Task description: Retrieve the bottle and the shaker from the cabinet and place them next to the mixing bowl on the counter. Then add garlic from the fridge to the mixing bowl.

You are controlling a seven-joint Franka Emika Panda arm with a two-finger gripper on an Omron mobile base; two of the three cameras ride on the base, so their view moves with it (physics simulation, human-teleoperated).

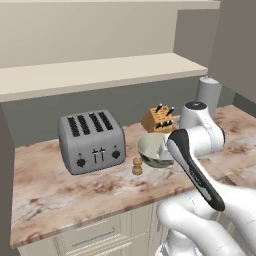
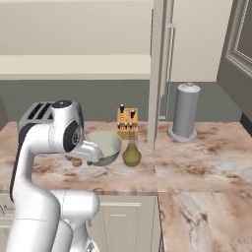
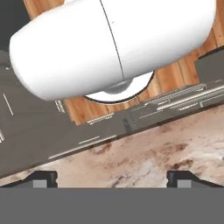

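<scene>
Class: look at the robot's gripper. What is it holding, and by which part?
Nothing. The gripper is open, its fingertips wide apart with only counter between them.

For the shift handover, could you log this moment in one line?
bottle, shaker: beside mixing bowl | gripper: open, empty | garlic: pending

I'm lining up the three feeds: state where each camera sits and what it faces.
Left base view: behind the arm's left, facing the toaster, shaker and bowl; arm at lower right.
Right base view: behind its right, facing the same bowl, plus the bottle; arm at lower left.
Hand view: on the hand, looking down at the counter edge; fingertips wide apart.
</scene>
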